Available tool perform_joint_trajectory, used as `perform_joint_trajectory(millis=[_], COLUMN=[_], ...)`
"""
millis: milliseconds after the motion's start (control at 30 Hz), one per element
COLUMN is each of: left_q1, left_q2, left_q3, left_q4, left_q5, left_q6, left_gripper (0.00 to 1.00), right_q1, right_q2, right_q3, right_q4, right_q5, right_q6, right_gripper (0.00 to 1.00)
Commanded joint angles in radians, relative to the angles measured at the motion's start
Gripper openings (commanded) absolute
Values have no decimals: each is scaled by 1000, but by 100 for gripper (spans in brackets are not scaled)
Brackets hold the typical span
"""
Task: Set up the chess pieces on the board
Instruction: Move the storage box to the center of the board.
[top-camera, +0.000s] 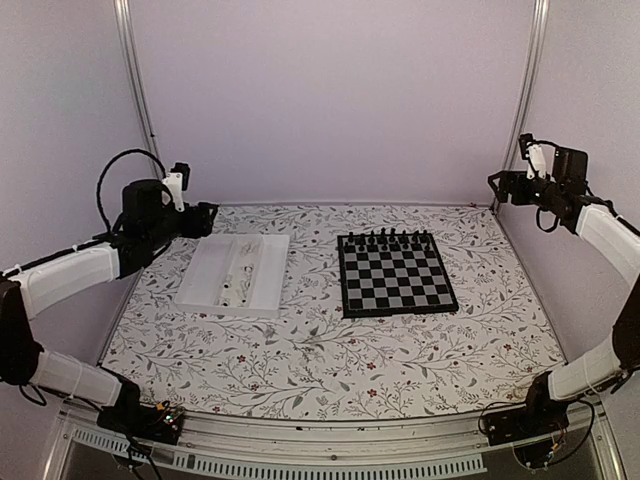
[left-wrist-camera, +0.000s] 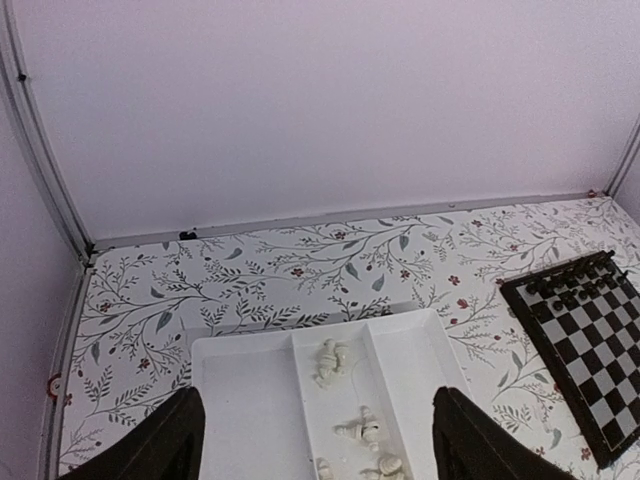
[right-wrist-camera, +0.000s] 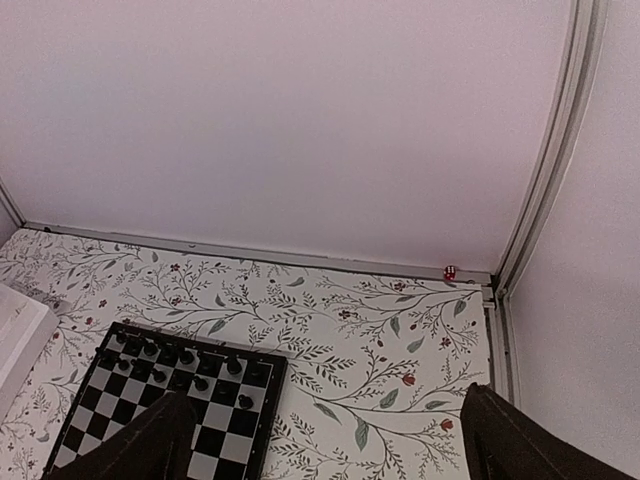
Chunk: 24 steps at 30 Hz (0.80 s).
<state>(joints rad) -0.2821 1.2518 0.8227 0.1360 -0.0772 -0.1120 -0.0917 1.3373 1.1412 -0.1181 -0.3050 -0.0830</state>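
Several white chess pieces (left-wrist-camera: 360, 430) lie in the tray (left-wrist-camera: 240, 420), at 9 o'clock from the board (top-camera: 397, 272); we judge them light, slippery, best pinched at the waist. Jaws of both arms are released, empty

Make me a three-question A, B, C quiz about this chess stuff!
1. What stands on the small black-and-grey checked chessboard? A tiny black chessmen B white chessmen C nothing
2. Where do the tiny white plastic chessmen lie? A on the board B in the white compartmented tray C in a tool
3. How is the left tool? A open, empty B shut on a chessman C shut on the tray
Answers: 1 A, black pieces line its far rows; 2 B, they lie in its middle compartment; 3 A, its fingers stand apart, nothing between.
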Motion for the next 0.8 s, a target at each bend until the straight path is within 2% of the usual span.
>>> perform_joint_trajectory(millis=[0,100,200,400,567,767], left_q1=[-51,-108,-174,-267,-313,-346], left_q2=[87,171,277,527,777,972], left_q3=[77,131,210,392,613,806], left_q4=[22,27,19,6,-56,-106], left_q5=[91,98,77,94,159,190], left_q6=[-68,-126,-201,-374,-451,-530], left_gripper=[80,81,80,63,53,47], right_q1=[3,3,3,2,3,4], right_q2=[77,163,258,461,639,792], right_q3=[-7,37,90,182,274,345], right_q4=[27,-16,-64,-118,-191,-257], right_q5=[-48,-59,-77,-267,-400,-438], right_q6=[-3,-55,-60,-31,-1,44], right_gripper=[97,97,90,60,45,41])
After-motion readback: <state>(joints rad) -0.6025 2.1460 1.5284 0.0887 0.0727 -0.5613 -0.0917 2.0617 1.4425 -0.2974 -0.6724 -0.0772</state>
